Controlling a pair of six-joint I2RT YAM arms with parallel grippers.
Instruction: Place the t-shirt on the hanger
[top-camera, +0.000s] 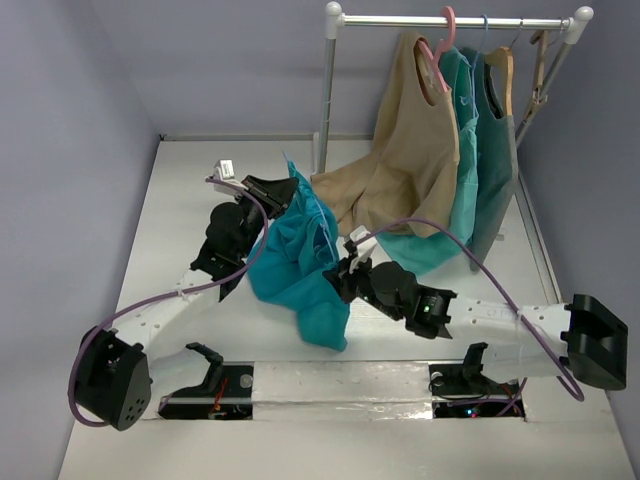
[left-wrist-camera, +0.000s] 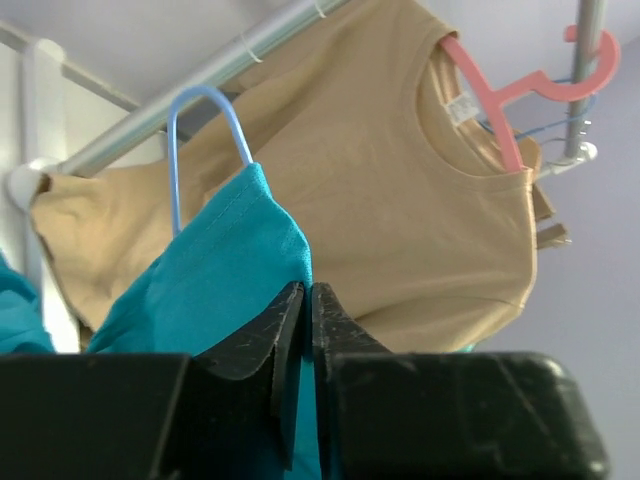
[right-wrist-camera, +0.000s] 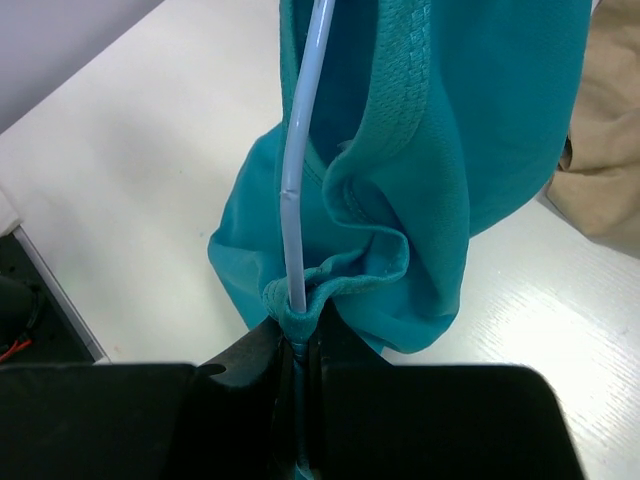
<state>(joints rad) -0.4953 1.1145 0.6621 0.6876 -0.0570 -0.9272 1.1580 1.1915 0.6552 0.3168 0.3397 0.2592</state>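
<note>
The teal-blue t-shirt hangs bunched between my two grippers above the table. The thin light-blue hanger runs inside it. Its wire shows in the right wrist view and its hook sticks out above the cloth in the left wrist view. My left gripper is shut on the t-shirt's upper edge. My right gripper is shut on a fold of the t-shirt where the hanger wire enters the cloth. The rest of the hanger is hidden by the cloth.
A clothes rack stands at the back right. On it hang a beige shirt on a pink hanger and greener teal tops. The beige shirt's hem lies on the table close behind the t-shirt. Grey walls close in on the left and right.
</note>
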